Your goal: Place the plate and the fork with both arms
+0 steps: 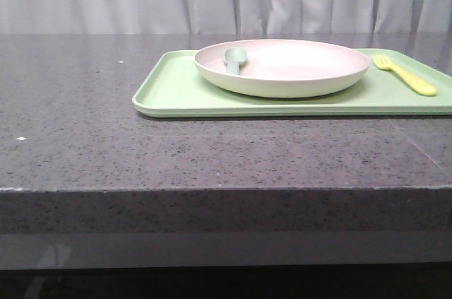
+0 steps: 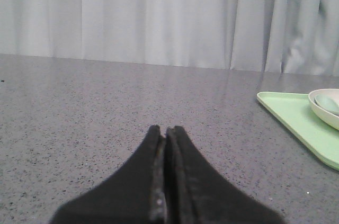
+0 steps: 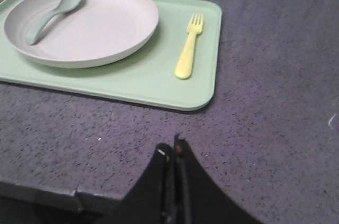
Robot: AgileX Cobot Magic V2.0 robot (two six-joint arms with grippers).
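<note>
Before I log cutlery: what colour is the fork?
Pale yellow; the fork shows best in the right wrist view.

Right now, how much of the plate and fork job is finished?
It looks finished. The plate sits on the green tray with the fork lying beside it on the tray, and a spoon rests in the plate. Nothing is in hand: the left gripper and right gripper are shut, empty, off the tray.
</note>
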